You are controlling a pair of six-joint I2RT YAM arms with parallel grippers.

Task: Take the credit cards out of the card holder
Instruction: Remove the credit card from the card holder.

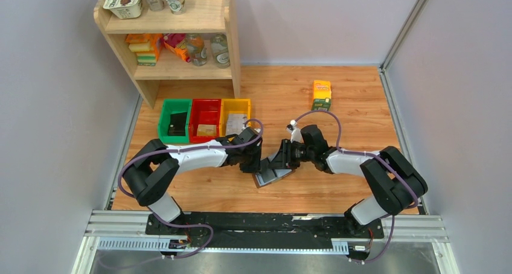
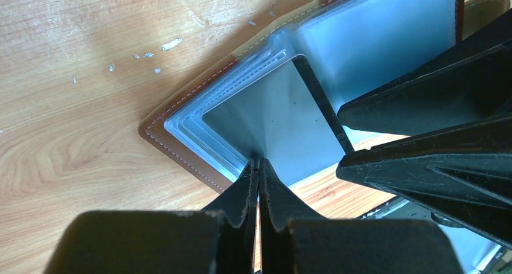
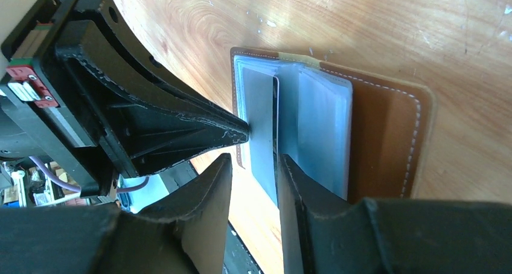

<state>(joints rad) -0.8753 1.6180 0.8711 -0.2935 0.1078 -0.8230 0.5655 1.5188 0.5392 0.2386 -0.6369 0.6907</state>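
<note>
The card holder [image 1: 273, 177] is noted on the wooden table [image 1: 362, 111], flanked by the left gripper [image 1: 256, 165] at its 10 o'clock and the right gripper [image 1: 282, 159] at 12 o'clock, with an orange-green carton [image 1: 321, 95] well apart towards 1 o'clock.

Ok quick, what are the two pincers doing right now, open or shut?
Left pincer: shut, pinching a clear sleeve of the card holder.
Right pincer: open, straddling a sleeve edge, not clamped.
</note>
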